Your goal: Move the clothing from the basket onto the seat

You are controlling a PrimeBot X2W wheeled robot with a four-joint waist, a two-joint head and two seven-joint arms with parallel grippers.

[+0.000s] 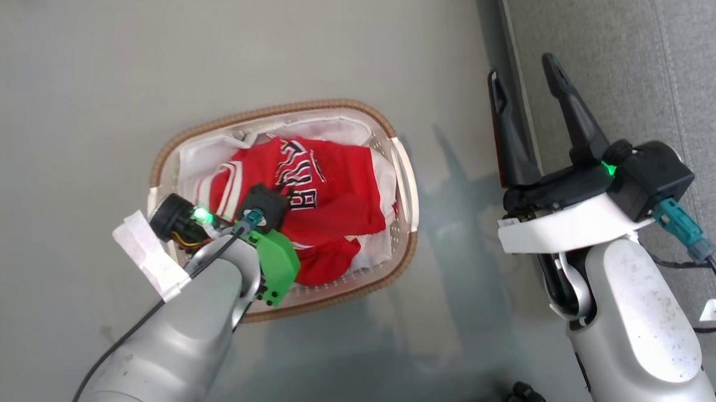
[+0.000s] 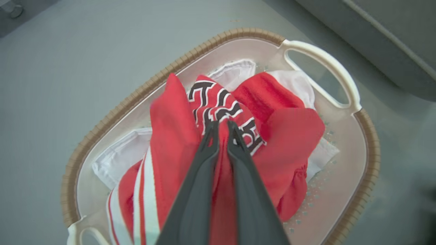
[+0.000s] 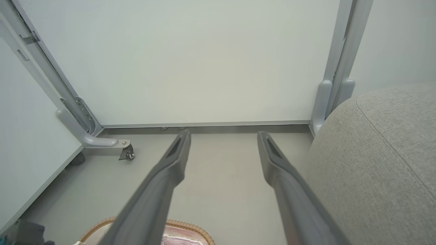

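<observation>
Two garments (image 1: 333, 218), head view: both lie in the laundry basket (image 1: 289, 108); neither has reached the grey seat (image 1: 642, 68).
Right gripper (image 1: 521, 68), head view: fingers spread, holding nothing, by the seat's edge.
Left gripper (image 2: 223, 124), left wrist view: clenched on a fold of the lettered jersey (image 2: 211, 98).
Seat corner, right wrist view: just beside the spread fingers.
Left to do: lift, carry and release, for both garments.
</observation>
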